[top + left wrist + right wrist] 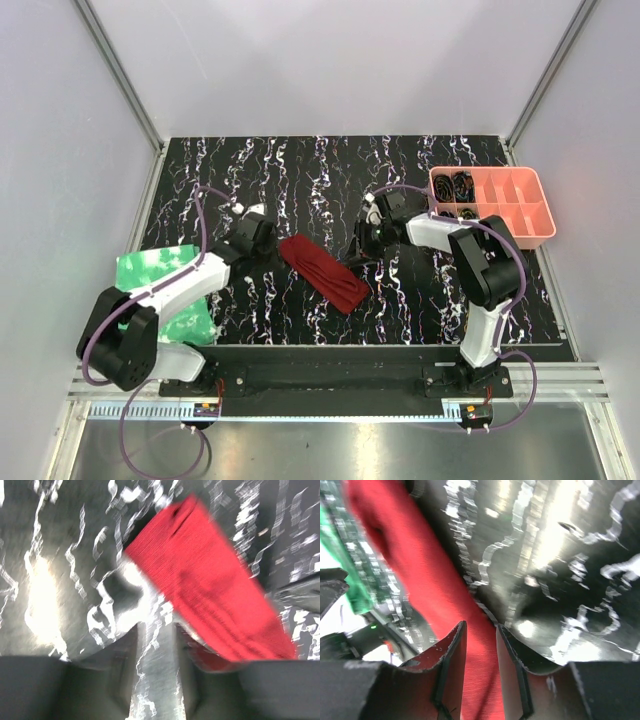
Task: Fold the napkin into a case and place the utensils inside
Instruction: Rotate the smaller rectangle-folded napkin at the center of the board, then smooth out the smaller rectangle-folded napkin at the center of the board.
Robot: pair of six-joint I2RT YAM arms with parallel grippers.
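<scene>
fingertips of my right gripper (481,625) stand a narrow gap apart with nothing pinched, and my left gripper (156,645) is likewise parted and holds nothing. between them the case (322,272) lies slantwise on the table (250,180), well apart from the pink tray (530,238). it looks soft, light and apt to unfold, so i'd pinch across all layers at one end.

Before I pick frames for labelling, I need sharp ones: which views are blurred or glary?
Top view: sharp, evenly lit, napkin crisp. Left wrist: motion-blurred throughout, glare on the table left of the napkin. Right wrist: napkin smeared, bright reflections on the table, right claw edges fairly sharp.
</scene>
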